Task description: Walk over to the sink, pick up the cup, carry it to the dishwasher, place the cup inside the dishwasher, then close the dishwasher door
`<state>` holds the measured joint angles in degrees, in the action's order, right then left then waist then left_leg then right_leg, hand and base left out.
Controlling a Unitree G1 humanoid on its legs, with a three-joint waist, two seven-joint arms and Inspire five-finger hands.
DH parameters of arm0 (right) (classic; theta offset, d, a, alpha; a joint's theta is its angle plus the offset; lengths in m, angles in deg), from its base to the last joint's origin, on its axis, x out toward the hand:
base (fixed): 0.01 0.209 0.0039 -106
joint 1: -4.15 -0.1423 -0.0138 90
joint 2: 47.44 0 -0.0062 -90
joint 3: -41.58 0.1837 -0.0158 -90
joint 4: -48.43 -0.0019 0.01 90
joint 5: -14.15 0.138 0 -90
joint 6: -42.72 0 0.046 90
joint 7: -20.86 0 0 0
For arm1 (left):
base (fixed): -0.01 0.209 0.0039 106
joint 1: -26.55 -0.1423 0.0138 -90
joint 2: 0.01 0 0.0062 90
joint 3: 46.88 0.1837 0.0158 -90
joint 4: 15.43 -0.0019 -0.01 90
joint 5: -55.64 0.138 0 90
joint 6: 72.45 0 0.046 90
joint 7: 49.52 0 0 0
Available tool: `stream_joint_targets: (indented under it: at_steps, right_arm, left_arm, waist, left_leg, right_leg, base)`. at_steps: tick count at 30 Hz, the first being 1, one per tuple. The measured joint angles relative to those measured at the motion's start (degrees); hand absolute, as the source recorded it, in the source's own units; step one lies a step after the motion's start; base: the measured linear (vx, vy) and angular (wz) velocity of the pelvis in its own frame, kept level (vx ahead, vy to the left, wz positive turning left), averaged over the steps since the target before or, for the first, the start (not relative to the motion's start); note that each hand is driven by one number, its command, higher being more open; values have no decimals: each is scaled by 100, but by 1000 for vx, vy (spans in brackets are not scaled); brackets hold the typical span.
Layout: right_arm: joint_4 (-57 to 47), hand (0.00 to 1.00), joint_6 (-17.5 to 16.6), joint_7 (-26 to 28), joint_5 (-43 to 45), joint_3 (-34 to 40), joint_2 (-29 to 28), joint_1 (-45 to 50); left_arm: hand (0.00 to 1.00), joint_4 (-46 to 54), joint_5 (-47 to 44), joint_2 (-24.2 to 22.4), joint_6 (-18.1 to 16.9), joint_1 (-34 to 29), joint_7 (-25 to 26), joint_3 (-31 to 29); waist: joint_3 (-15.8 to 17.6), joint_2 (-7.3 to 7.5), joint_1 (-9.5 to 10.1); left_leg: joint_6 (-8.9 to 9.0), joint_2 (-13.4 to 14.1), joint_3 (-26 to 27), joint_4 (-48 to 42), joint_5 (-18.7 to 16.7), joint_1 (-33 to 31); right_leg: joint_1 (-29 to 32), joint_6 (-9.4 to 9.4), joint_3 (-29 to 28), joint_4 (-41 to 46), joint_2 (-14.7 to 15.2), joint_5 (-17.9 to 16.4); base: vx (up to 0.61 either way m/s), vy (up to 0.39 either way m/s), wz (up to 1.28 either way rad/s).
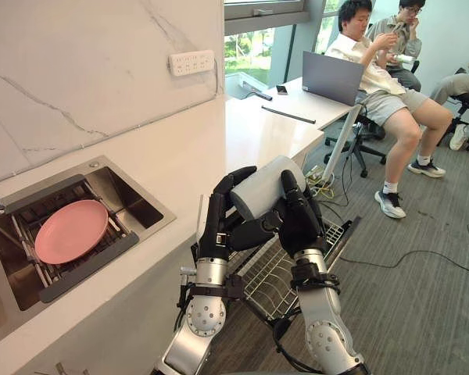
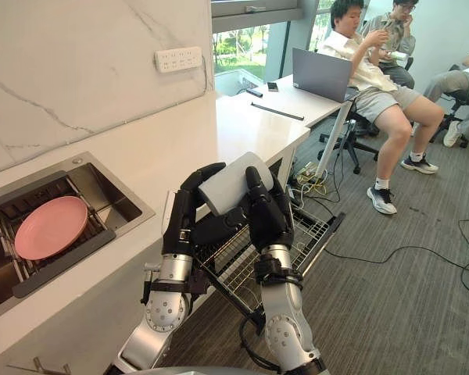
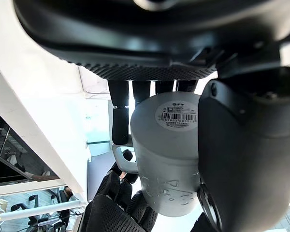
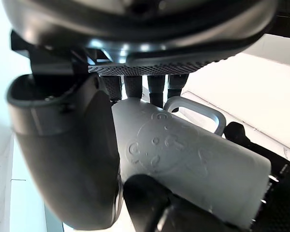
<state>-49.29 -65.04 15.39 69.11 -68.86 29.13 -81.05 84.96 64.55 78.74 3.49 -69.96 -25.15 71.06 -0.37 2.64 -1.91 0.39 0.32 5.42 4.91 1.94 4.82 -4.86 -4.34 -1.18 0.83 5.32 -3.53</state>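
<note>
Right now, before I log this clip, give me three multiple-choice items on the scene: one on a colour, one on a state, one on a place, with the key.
1. The plate in the sink is: A pink; B blue; C white.
2. The dishwasher rack is: A shut away; B pulled out; C stacked with plates.
3. The cup is: A on the plate; B in the sink; C held in the left hand and right hand.

Key:
1 A, the plate shows pink on the sink's grid.
2 B, its wires lie exposed under the arms.
3 C, fingers of both hands curl round the grey cup.
</note>
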Motion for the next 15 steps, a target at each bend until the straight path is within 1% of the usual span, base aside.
stream_joint_targets:
  at_steps: [2,6,7,11,15]
  right_arm:
    - [-1,0,-16,-19,6,31,-11,-60]
    - [-1,0,-43,-53,-1,39,-8,-88]
    - [-1,0,-43,-60,-1,39,-9,-88]
    - [-1,0,-50,-60,-4,102,-42,-96]
    - [-31,0,-52,-60,-17,110,-53,-134]
  left_arm:
    - [0,16,-14,65,-60,-72,-97,67]
    - [0,25,-12,81,-84,-98,-87,134]
    - [100,25,-12,81,-84,-98,-87,136]
    - [100,41,-115,70,-111,-126,-104,218]
    - [100,34,-116,77,-68,-201,-132,210]
  waist:
    - [0,0,17]
    - [-3,3,36]
    - [-3,4,39]
    - [-11,15,69]
    - [-13,18,73]
  left_leg:
    - [0,0,0,0,0,0]
    - [1,1,0,0,1,0]
    - [1,1,-1,0,1,0]
    - [1,0,0,0,2,0]
    - [1,0,0,0,2,0]
  right_leg:
    - [0,0,0,-1,0,0]
    - [0,0,1,0,0,0]
    - [0,0,1,0,0,0]
    - [0,0,0,0,0,0]
    - [0,0,0,-2,-1,0]
  base:
    - [0,0,0]
    - [0,0,0]
    - [0,0,0]
    - [0,0,0]
    - [0,0,0]
